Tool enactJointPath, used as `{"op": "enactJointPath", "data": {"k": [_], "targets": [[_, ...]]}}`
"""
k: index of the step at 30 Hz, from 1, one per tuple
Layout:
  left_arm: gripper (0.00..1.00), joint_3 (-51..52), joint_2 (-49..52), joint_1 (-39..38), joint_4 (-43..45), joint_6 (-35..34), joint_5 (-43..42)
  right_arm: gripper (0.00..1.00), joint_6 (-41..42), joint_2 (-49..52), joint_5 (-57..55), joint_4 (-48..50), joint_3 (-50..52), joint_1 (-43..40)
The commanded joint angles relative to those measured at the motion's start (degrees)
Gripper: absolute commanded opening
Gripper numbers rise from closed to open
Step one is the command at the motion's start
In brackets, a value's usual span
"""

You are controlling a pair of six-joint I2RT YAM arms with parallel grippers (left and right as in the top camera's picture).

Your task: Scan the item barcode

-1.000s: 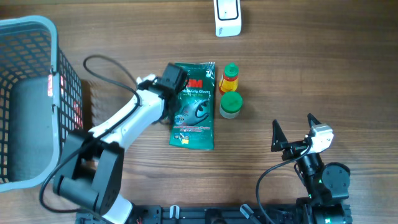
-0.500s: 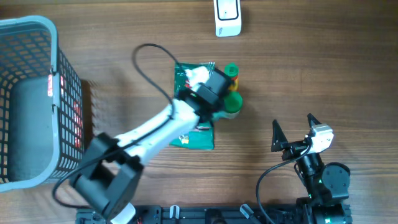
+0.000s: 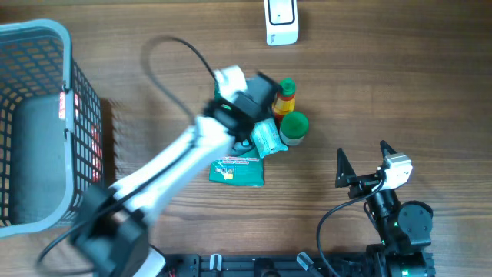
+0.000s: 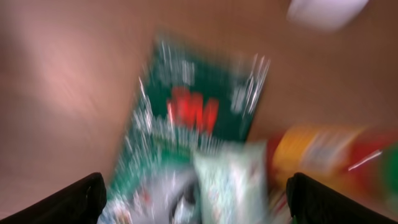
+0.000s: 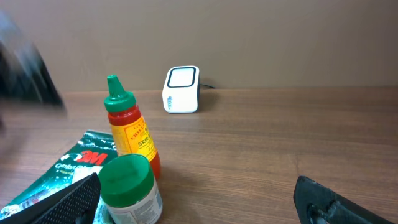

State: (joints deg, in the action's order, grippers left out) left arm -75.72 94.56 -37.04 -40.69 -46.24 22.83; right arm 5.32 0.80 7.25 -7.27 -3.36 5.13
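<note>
Left gripper (image 4: pixel 200 198) hangs with jaws spread wide over the green glove packet (image 3: pixel 240 171), gripping nothing. A pale pouch (image 3: pixel 268 138) lies between its fingers; the blur hides any contact. Scanner (image 3: pixel 281 21) stands at the packet's 12 o'clock, well apart. Right gripper (image 3: pixel 361 154) gapes empty at 4 o'clock.

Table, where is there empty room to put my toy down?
Bare wood lies right of the sauce bottle and jar, and between the basket and scanner. It is crowded around the green packet.
</note>
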Motion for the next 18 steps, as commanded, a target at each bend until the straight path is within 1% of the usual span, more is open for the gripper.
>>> {"op": "enactJointPath", "data": {"k": [1, 5, 9, 13, 16, 18], "targets": [[0.98, -5.7, -11.0, 7.5, -0.8, 4.3, 7.3, 1.0, 0.8, 0.0, -0.8, 0.3, 0.0, 0.2], [0.98, -5.8, -18.1, 16.7, -0.4, 3.5, 7.2, 1.0, 0.8, 0.0, -0.8, 0.3, 0.0, 0.2], [0.97, -5.8, -24.0, 28.1, -0.7, 2.1, 5.0, 1.0, 0.8, 0.0, -0.8, 0.3, 0.0, 0.2], [0.97, -5.8, -26.4, 38.0, -1.2, 1.5, 3.6, 1.0, 0.8, 0.0, -0.8, 0.3, 0.0, 0.2], [0.98, -5.8, -26.0, 45.2, -3.3, -3.6, 3.6, 1.0, 0.8, 0.0, -0.8, 0.3, 0.0, 0.2], [1.0, -5.8, -24.8, 51.1, -6.2, -8.9, 2.2, 1.0, 0.8, 0.0, -0.8, 0.3, 0.0, 0.2]]}}
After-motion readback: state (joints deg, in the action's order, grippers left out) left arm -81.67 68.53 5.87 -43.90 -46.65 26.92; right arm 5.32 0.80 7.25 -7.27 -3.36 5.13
